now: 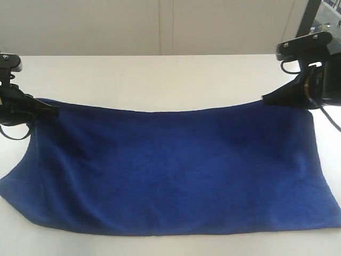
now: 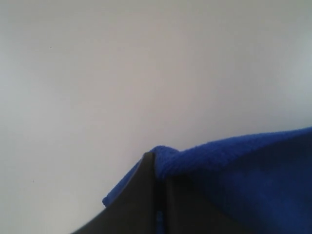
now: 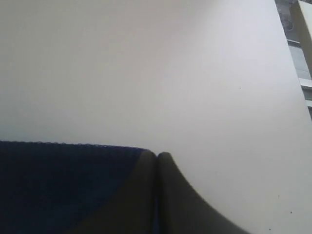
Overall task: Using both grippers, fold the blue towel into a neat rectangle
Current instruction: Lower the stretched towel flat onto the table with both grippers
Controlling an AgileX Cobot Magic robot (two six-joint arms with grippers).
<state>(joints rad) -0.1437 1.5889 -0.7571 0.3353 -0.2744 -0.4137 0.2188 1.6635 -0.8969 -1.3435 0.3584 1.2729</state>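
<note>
Across the white table [image 1: 160, 80], the blue towel [image 1: 176, 170] is lying spread out lengthwise, its near edge resting flat toward the table's front. Its far edge is sagging slightly between two held corners. Toward the table's left side, the left gripper [image 1: 53, 111] is clenching one far corner of the cloth between closed fingers. Toward the table's right side, the right gripper [image 1: 266, 97] is pinching the other far corner, its fingers pressing together on the fabric.
</note>
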